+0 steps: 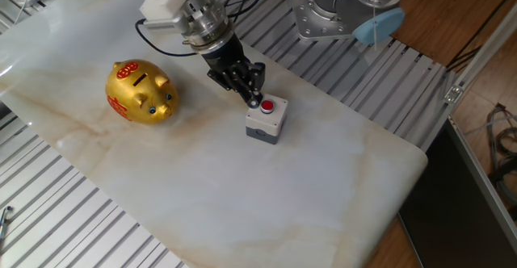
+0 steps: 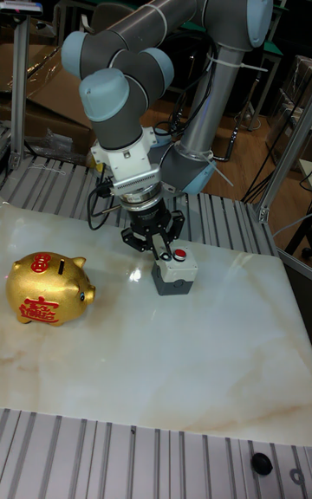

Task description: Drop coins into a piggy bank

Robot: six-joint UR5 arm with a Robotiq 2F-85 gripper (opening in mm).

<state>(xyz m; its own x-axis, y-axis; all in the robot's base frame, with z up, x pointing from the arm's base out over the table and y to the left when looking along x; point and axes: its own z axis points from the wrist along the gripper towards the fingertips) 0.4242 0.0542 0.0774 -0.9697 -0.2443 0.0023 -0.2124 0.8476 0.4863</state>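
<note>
Piggy bank [image 1: 140, 92] sits at the left of the marble table [image 1: 323, 187], upright, dark slot facing up, nothing near it. Gripper [image 1: 253, 101] is well to its right, fingertips down at the left edge of the grey button box [image 1: 266, 120], just beside the red button [image 1: 269, 105]. Coin [image 1: 254, 103] appears as a tiny dark disc right at the fingertips, on the box top. Fingers look nearly closed around it, but can't tell from either view whether it's actually pinched.

Judgement: step in hand is the pick. Close squarely on the coin's edges, lift straight up, stay off the button. Confirm the coin rises before traversing left to the slot.
</note>
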